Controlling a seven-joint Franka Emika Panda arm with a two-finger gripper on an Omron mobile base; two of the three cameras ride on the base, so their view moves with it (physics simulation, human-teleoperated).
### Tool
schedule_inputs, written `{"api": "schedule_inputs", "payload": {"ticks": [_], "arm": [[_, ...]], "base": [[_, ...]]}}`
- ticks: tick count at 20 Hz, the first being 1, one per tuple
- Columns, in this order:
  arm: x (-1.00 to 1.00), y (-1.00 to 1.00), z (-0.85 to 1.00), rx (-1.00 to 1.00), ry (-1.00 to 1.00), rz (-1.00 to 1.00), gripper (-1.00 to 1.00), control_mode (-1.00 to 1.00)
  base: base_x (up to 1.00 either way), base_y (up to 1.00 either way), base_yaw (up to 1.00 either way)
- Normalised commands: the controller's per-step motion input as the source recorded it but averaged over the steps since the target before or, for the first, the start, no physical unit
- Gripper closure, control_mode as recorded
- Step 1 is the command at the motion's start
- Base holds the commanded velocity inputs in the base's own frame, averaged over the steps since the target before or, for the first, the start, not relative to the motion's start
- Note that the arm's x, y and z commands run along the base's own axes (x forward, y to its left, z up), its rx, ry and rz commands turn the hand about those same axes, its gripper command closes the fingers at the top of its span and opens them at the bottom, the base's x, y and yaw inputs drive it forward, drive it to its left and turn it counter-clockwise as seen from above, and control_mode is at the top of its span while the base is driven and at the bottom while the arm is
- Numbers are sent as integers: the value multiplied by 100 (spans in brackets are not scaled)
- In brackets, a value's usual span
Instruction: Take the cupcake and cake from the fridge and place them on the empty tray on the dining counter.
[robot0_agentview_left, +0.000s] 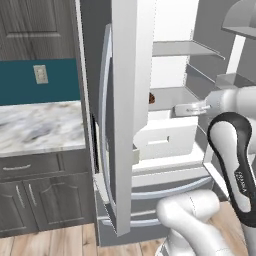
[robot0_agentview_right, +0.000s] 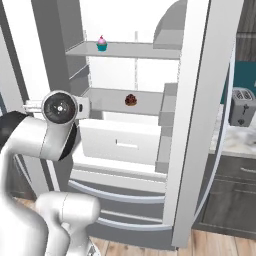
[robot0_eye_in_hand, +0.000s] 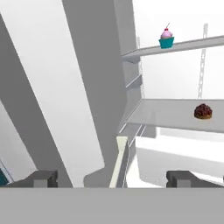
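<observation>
With both doors swung wide, stood open in the left base view: the fridge (robot0_agentview_left: 165, 125), white inside, a sliver of the dark cake (robot0_agentview_left: 150, 98) peeping past the near door's edge on the middle shelf, a pale drawer (robot0_agentview_left: 165, 137) below it. Reached in front of that shelf with the white arm.

From the right base view, showed the cupcake (robot0_agentview_right: 102, 44) alone on the upper shelf (robot0_agentview_right: 130, 50), the cake (robot0_agentview_right: 131, 100) alone on the shelf beneath, both upright and well apart; drawer (robot0_agentview_right: 122, 142) shut underneath.

In the hand view, held the gripper (robot0_eye_in_hand: 116, 178) with fingertips (robot0_eye_in_hand: 43, 178) spread wide and nothing between them, short of the shelves; cupcake (robot0_eye_in_hand: 166, 38) up high, cake (robot0_eye_in_hand: 203, 111) lower to the right.
</observation>
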Motion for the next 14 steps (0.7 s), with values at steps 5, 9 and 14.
{"api": "schedule_inputs", "payload": {"ticks": [5, 9, 14], "arm": [[100, 0, -2, 2, 0, -7, -100, -100], [98, 1, 0, 8, 0, 0, -100, -100], [48, 51, -3, 7, 2, 3, -100, -100]], "base": [[0, 0, 0], [0, 0, 0], [0, 0, 0]]}}
